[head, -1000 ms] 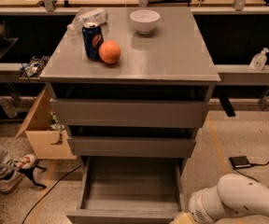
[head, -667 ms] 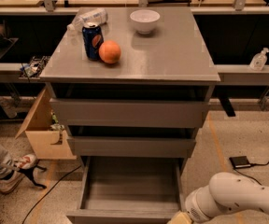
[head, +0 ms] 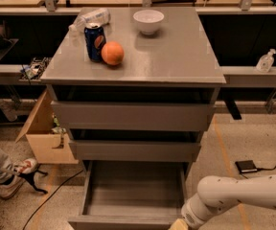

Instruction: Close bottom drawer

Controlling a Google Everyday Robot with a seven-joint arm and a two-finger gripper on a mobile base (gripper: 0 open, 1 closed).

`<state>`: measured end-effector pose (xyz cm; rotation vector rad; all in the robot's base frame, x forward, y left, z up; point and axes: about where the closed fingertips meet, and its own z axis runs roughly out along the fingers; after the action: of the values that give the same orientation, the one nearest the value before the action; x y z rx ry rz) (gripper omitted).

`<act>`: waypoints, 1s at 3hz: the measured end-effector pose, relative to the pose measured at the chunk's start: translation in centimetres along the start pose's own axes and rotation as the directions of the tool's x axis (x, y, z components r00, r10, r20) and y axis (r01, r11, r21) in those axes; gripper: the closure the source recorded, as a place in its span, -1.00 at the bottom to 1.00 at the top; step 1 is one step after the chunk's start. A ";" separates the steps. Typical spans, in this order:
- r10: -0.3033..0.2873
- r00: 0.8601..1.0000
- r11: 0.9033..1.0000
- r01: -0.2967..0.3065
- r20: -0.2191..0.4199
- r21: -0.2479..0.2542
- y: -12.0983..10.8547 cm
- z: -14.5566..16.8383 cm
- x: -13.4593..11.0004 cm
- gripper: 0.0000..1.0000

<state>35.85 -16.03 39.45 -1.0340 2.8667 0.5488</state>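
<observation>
Risk: gripper [head: 178, 224] sits at the front right corner of the open bottom drawer [head: 133, 200]; clenched or released, I cannot tell. Off-centre pushing may jam it.

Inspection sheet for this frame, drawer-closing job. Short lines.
Surface: grey cabinet top, holds loose items.
Job's things: grey bottom drawer, pulled out.
Clutter: blue soda can, orange fruit, white bowl, clear plastic bottle lying down.
Gripper: gripper at the drawer's front right corner, on the white arm.
Cables: black floor cable on the left; another runs to a small black box on the right.
Surroundings: open cardboard box and a person's shoe on the left.
</observation>
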 end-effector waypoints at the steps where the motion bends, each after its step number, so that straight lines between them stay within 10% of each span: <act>1: 0.049 0.998 0.999 -0.050 -0.040 -0.021 -1.1 2.5 1.3 -1.00; 3: 0.123 0.989 0.988 -0.129 -0.078 -0.079 -1.9 5.3 4.2 -1.00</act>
<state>33.35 -18.14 33.17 -0.9049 3.0135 0.6580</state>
